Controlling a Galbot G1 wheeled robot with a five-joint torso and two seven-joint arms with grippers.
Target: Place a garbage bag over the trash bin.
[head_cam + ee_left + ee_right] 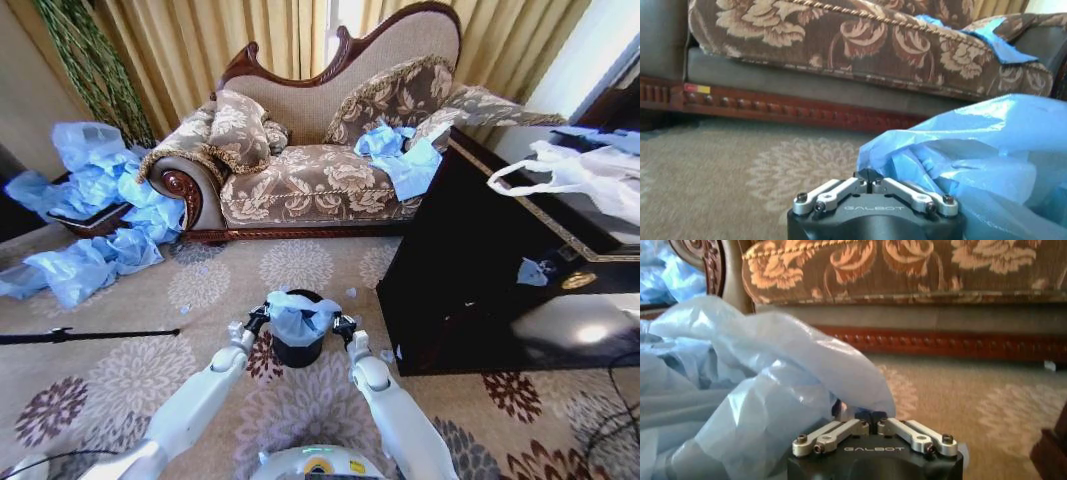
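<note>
Both arms reach to the carpet, left pincer [257,319] and right pincer [344,325] each closed on the garbage bag [299,314], draped over the trash bin [298,351] but seemingly not yet pulled down.

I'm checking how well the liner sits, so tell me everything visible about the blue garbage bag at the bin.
The garbage bag is thin, light blue, crinkly, slightly see-through plastic. It lies bunched over the top of the black trash bin on the carpet. The left gripper and right gripper each pinch an edge on opposite sides, fingers closed on the film.
</note>
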